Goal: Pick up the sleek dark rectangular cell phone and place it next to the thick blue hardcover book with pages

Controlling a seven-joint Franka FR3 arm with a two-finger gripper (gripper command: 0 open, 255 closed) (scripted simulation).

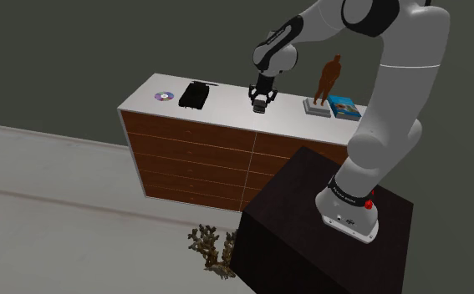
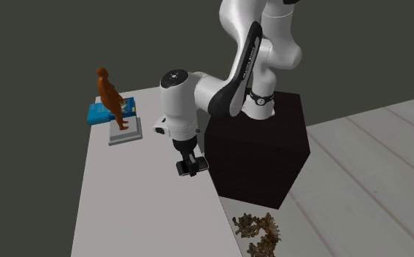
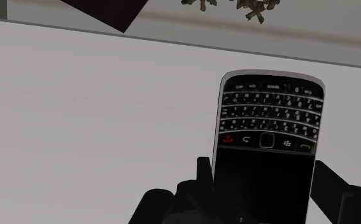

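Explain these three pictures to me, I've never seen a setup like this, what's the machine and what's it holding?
It is a white robot arm on a dark box, beside a white-topped chest of drawers. The shoulder view looks down from beside the box, the second exterior view from another side, and the wrist view from a camera on the arm's hand. On the chest are a disc, a black object I cannot identify, a brown figurine and a blue book. The tool, two black fingers at the arm's end, is shut on a dark phone with a keypad.
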